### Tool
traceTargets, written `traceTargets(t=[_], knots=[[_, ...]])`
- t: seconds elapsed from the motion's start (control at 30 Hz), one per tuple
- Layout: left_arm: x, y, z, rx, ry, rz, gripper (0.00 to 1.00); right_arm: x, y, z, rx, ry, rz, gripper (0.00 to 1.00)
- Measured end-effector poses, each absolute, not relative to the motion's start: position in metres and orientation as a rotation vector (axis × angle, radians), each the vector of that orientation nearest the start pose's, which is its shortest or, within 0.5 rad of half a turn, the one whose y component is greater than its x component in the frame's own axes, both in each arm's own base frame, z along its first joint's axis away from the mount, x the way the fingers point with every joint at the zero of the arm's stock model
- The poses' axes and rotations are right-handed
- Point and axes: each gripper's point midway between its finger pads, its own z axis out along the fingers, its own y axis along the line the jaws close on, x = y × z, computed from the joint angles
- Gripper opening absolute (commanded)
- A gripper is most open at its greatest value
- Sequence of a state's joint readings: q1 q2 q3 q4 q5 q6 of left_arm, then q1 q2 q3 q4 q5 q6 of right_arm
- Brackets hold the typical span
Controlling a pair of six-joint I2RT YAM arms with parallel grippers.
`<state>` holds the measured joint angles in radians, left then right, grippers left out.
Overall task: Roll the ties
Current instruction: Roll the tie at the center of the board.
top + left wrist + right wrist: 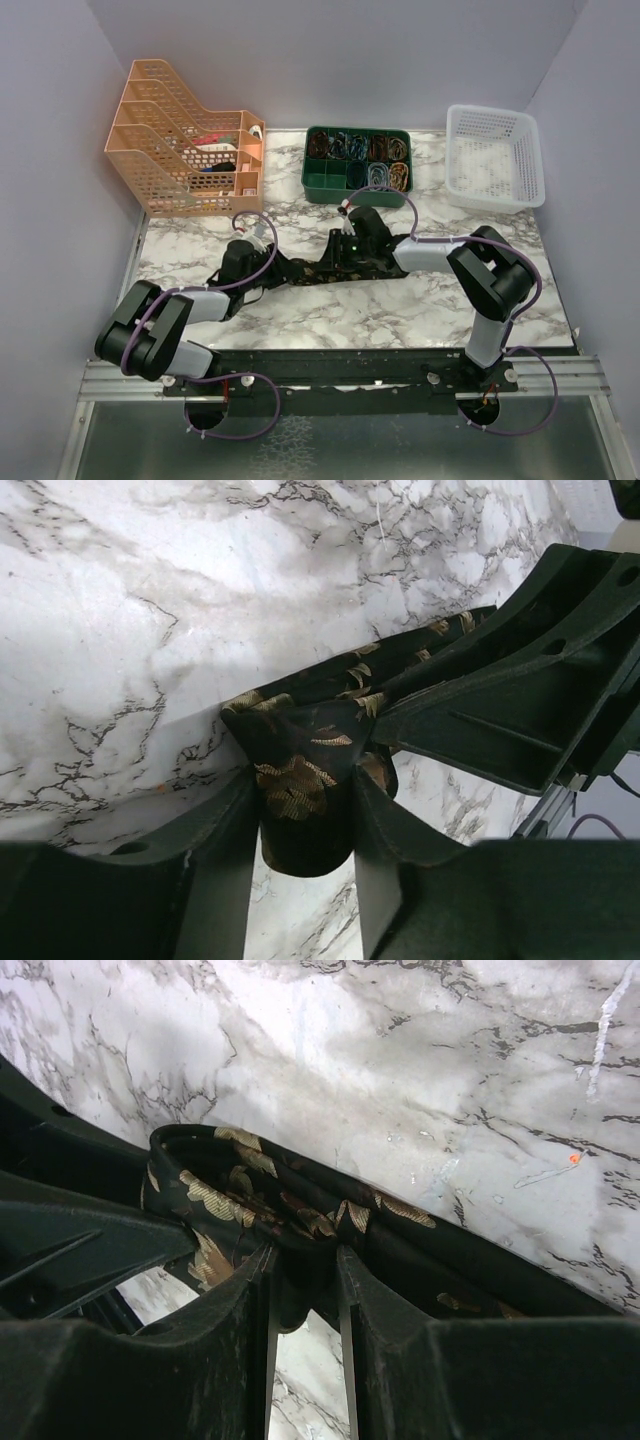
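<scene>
Tie [305, 273]: black fabric with tan-gold flecks; lies stretched left to right across the middle of the marble table [400, 310], in front of the arm bases; both grippers meet on it, close together.
Left gripper [305, 830]: clenched on a bunched fold of the tie; the fabric fills the gap between its fingers [225, 865] and bulges out above them; from there the strip runs up and to the right along the marble, under the other gripper's body.
Right gripper [303, 1290]: pinched tight on the tie; a curled loop of fabric sits just left of its fingers [385, 1320], against the left gripper; the rest of the strip trails away to the lower right.
Back of table: orange file rack [185, 150] at left; green tray [325, 190] with compartments of coloured loops in the middle; white basket [495, 160] at right; all well apart from the tie.
</scene>
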<state>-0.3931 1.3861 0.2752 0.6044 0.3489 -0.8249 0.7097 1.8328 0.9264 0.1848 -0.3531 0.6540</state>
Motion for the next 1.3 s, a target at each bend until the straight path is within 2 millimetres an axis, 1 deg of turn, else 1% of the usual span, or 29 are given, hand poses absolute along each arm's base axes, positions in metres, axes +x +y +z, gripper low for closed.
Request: traceTargets(t=[0.2, 0.27, 0.37, 0.47, 0.53, 0.67, 0.8, 0.9, 0.97, 1.07, 1.17, 1.3], knots=[[0.262, -0.208, 0.046, -0.231, 2.220, -1.071, 0.17, 0.278, 0.348, 0.036, -0.266, 2.485, 1.051, 0.34], [0.262, -0.208, 0.046, -0.224, 2.220, -1.068, 0.09, 0.278, 0.348, 0.036, -0.266, 2.486, 1.050, 0.36], [0.263, -0.209, 0.046, -0.209, 2.220, -1.062, 0.00, 0.277, 0.347, 0.036, -0.272, 2.491, 1.044, 0.39], [0.264, -0.211, 0.045, -0.174, 2.249, -1.019, 0.00, 0.278, 0.344, 0.040, -0.286, 2.496, 1.023, 0.41], [0.268, -0.215, 0.050, -0.151, 2.240, -1.014, 0.00, 0.280, 0.340, 0.044, -0.290, 2.494, 1.004, 0.43], [0.274, -0.216, 0.051, -0.110, 2.280, -0.903, 0.00, 0.287, 0.329, 0.057, -0.302, 2.473, 0.955, 0.44], [0.282, -0.216, 0.056, -0.058, 2.311, -0.785, 0.00, 0.300, 0.311, 0.070, -0.287, 2.440, 0.889, 0.45], [0.283, -0.214, 0.058, -0.018, 2.338, -0.697, 0.00, 0.313, 0.294, 0.075, -0.258, 2.424, 0.834, 0.45], [0.284, -0.214, 0.060, 0.007, 2.350, -0.647, 0.00, 0.318, 0.281, 0.072, -0.236, 2.430, 0.793, 0.44], [0.285, -0.214, 0.067, 0.058, 2.368, -0.547, 0.00, 0.322, 0.262, 0.063, -0.201, 2.452, 0.732, 0.45], [0.286, -0.218, 0.074, 0.107, 2.374, -0.477, 0.00, 0.321, 0.244, 0.050, -0.161, 2.490, 0.684, 0.44], [0.287, -0.227, 0.077, 0.167, 2.398, -0.351, 0.00, 0.317, 0.229, 0.039, -0.129, 2.523, 0.653, 0.44]])
